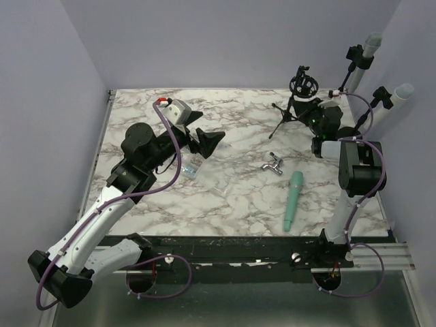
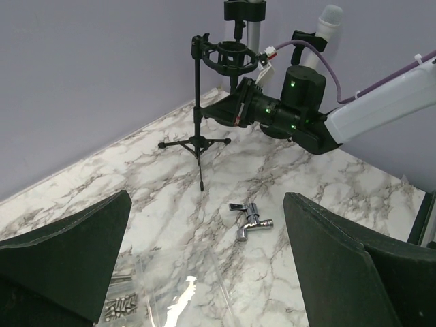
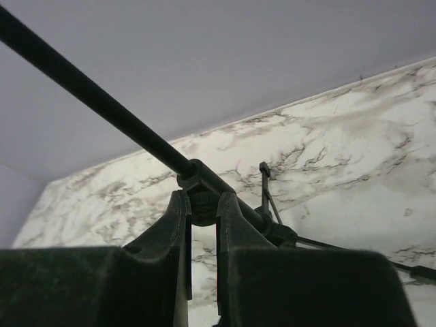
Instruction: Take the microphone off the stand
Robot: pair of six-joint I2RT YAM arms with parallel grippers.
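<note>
The right gripper is pinched narrow on the microphone stand, its two fingers clamping a round knuckle on the black pole. Both wrist cameras show this grip. From above, the right gripper merely seems to press against the tripod stand, and contact cannot be judged there.

The teal microphone shows in the overhead view alone. It lies flat on the marble table, out of the stand, towards the arm bases from the right gripper and well apart from it. The ring-shaped shock mount at the stand's top sits just beyond that gripper.

The left gripper is spread wide and holds nothing. Its wrist camera looks out between the two broad fingers and shows the stand side-on, standing upright on three legs, with the shock mount above and the right gripper closed on the pole, green lights glowing on the arm behind it. A chrome tap lies on the marble ahead of the left gripper, between it and the stand. A clear plastic box of screws lies under its fingers.

The right gripper's small white camera housing sits beside the mount, and anything printed on it is too small to read
</note>
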